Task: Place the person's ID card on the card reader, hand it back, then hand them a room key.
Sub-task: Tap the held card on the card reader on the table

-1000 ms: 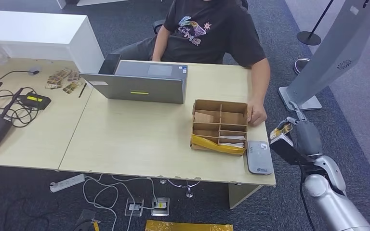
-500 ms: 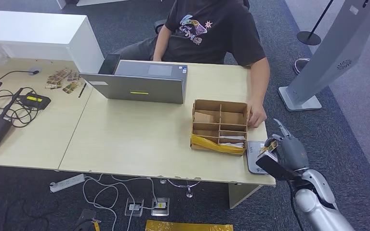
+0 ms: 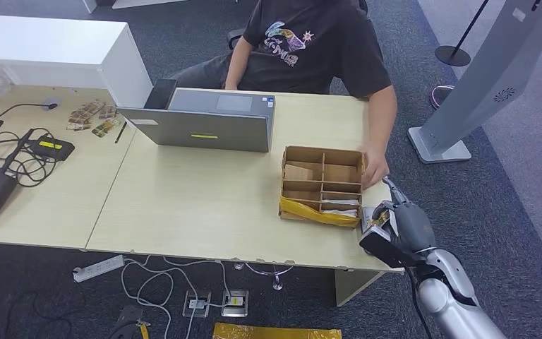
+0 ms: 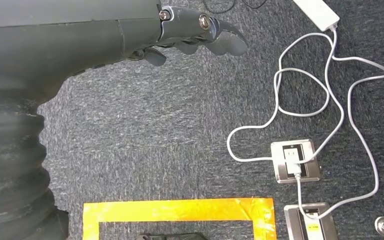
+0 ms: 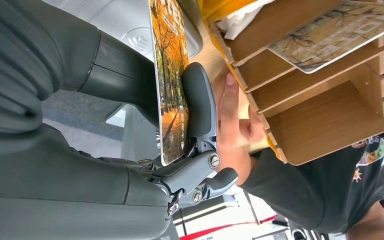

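Over the card reader [image 3: 368,214] at the table's near right corner, the right hand [image 3: 401,224] pinches the ID card [image 5: 171,80] between thumb and fingers, beside the cardboard organizer [image 3: 322,185]; the left hand [image 4: 145,35] hangs empty, fingers open and extended.

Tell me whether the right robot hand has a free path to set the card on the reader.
Probably yes: the right robot hand, pinching the card, hovers over the reader at the table's corner. The wooden organizer and the person's hand sit beside it.
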Controlling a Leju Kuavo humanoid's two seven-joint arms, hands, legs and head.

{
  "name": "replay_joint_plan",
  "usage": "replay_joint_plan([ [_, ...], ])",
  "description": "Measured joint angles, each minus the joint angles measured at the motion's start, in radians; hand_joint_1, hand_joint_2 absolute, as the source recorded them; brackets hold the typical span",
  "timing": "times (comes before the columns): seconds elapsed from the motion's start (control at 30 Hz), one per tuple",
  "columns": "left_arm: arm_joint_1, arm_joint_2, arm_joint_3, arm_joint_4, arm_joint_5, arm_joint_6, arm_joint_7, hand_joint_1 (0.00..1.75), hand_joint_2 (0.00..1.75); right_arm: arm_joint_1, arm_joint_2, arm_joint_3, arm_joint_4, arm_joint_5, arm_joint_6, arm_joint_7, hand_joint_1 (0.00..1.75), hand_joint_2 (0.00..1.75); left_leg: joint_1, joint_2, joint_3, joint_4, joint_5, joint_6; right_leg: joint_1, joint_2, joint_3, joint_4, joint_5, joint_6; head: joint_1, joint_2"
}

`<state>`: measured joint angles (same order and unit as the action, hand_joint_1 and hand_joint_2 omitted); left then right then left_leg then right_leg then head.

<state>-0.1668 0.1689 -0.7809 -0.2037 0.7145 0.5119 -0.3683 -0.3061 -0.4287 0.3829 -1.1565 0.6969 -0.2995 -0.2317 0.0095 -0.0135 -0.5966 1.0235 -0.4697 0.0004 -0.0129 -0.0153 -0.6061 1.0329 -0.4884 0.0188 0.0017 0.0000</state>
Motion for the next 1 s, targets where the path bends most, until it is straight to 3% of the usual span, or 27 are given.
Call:
replay_joint_plan([
  [0.43,0.0,-0.007,0.0,-0.008,0.011,0.015,0.015,0.0,1.75,-0.047,0.012,-0.007,0.146,-0.078,-0.051,-0.053,1.75,1.75,0.0,0.0,0.0,0.0,0.0,0.0,0.0,0.0,0.0,0.0,0.0,0.0,0.0,0.0],
  [1.0,0.0,-0.015,0.0,-0.021,0.019,0.021,0.013,0.0,1.75,-0.073,0.003,-0.032,0.233,-0.062,-0.051,-0.056,1.75,1.75,0.0,0.0,0.0,0.0,0.0,0.0,0.0,0.0,0.0,0.0,0.0,0.0,0.0,0.0],
])
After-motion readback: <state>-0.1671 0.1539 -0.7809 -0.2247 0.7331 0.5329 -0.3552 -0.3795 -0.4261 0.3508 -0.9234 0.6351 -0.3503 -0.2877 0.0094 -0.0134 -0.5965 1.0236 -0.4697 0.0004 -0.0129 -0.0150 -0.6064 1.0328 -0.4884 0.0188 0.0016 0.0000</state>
